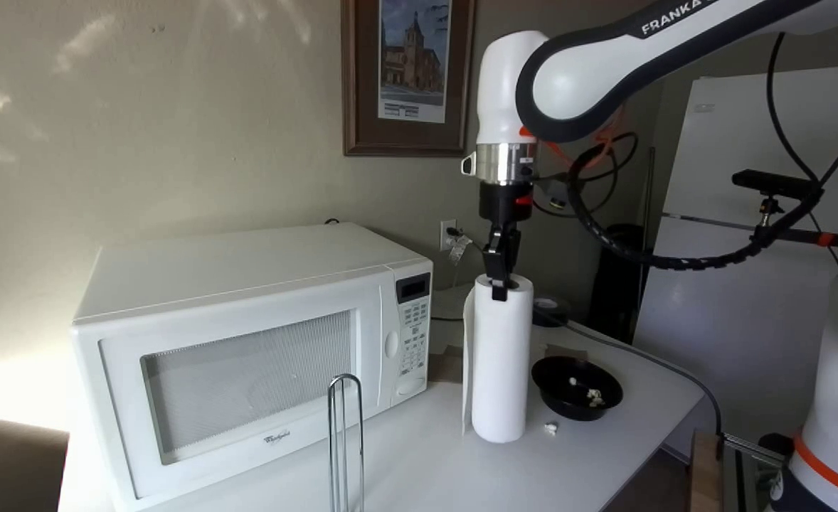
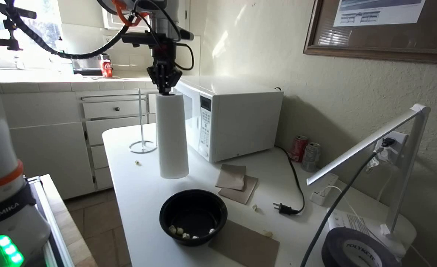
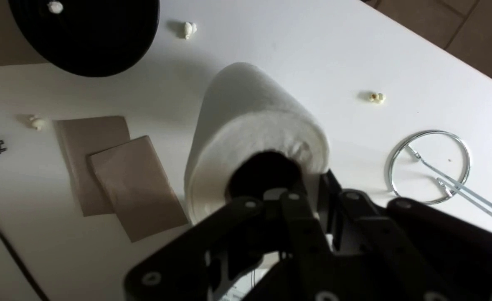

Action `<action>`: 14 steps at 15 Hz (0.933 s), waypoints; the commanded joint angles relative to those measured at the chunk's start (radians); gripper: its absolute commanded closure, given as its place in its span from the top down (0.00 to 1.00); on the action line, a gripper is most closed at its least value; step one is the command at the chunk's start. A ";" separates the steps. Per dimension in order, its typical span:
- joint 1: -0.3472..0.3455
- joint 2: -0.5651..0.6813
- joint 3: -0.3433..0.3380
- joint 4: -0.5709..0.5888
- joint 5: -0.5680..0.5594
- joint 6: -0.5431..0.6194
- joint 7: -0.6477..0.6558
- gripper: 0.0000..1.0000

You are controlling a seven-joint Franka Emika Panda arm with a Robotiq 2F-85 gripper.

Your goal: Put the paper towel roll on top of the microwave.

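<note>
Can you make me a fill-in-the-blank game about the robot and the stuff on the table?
1. The end effector pinches the rim of the paper towel roll from inside and ____.
2. The paper towel roll and the microwave are both coloured ____.
3. The bowl holding popcorn is coloured ____.
4. The number of cans standing on the table is ____.

Missing words: outside; white; black; two.

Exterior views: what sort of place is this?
Probably a kitchen, perhaps in a home: there is a microwave, and an exterior view shows drawers beneath a tiled counter.
</note>
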 commanded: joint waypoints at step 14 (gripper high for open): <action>0.009 -0.035 0.061 0.383 -0.139 -0.231 -0.021 0.13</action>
